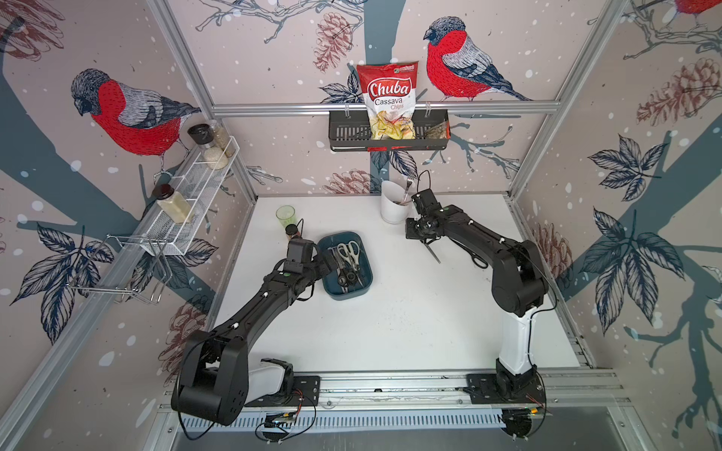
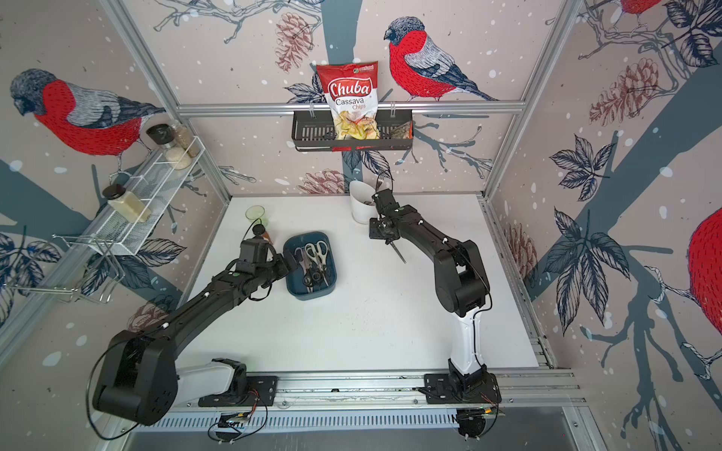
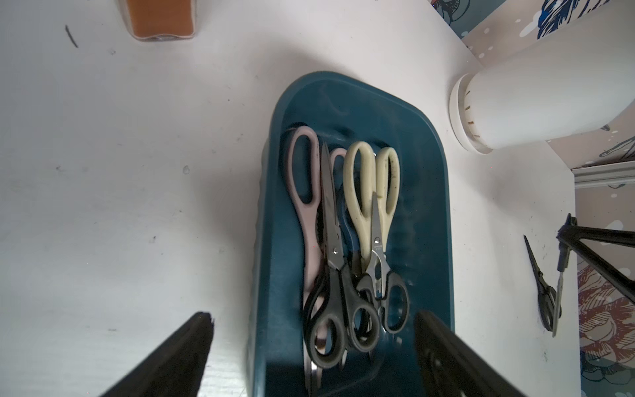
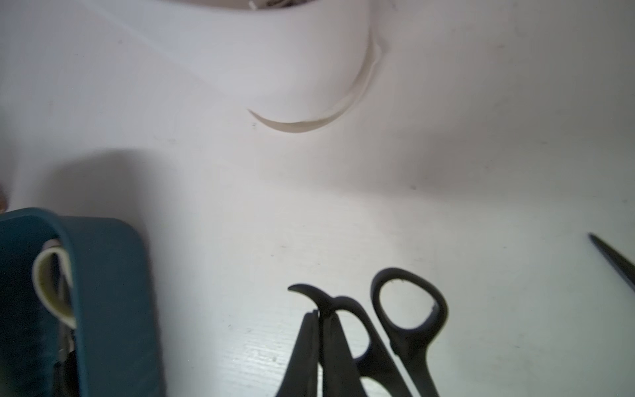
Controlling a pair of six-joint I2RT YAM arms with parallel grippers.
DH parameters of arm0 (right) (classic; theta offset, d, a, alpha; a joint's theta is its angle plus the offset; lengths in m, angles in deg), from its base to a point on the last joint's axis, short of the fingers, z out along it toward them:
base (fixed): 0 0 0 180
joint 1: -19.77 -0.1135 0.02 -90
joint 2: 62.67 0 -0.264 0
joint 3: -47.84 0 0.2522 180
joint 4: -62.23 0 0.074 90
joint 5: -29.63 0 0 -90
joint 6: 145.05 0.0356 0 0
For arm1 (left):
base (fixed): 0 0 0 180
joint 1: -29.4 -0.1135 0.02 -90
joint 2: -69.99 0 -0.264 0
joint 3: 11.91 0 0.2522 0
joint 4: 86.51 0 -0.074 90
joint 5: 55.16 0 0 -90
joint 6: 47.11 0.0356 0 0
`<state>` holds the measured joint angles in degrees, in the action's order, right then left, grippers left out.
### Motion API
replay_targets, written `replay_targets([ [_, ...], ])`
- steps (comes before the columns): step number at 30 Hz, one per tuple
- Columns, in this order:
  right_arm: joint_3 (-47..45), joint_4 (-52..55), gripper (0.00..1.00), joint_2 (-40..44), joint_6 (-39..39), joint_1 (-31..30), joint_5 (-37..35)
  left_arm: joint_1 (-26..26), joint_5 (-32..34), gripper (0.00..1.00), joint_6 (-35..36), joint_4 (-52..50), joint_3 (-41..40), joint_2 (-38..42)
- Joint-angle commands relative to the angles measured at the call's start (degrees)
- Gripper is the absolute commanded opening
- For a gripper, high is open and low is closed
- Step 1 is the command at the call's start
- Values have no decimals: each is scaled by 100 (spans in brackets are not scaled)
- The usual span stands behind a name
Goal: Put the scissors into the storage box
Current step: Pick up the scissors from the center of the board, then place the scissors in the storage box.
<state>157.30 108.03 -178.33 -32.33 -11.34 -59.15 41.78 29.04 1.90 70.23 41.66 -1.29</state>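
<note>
Scissors [image 4: 407,338] pinched in right tool [image 4: 318,330] — left tool [image 3: 312,326] spread.

Left tool [image 3: 312,315] splayed; right tool [image 4: 319,319] pinched tight.

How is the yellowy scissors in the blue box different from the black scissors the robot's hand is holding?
The cream scissors have pale handles; the black scissors have dark ones. The cream scissors lie in the storage box; the black scissors hang outside it. Nothing grips the cream scissors; the right gripper is shut on the black scissors' handle. Both have two finger loops.
</note>
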Motion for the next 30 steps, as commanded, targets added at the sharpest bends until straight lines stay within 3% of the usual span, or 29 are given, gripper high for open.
replay_targets([
  [1, 125, -255, 0, 60, 383, -271, 373, -121, 129, 95, -62, 115, -122, 218],
  [15, 1306, -1357, 0, -746, 1440, -1485, 1518, -647, 342, 95, -288, 135, -979, 1231],
  [22, 1798, -1666, 0, -1246, 1918, -1727, 1973, -768, 350, 95, -208, 62, -1148, 1472],
  [30, 1820, -1757, 0, -1546, 2096, -1819, 1950, -803, 319, 95, -192, 95, -1187, 1504],
])
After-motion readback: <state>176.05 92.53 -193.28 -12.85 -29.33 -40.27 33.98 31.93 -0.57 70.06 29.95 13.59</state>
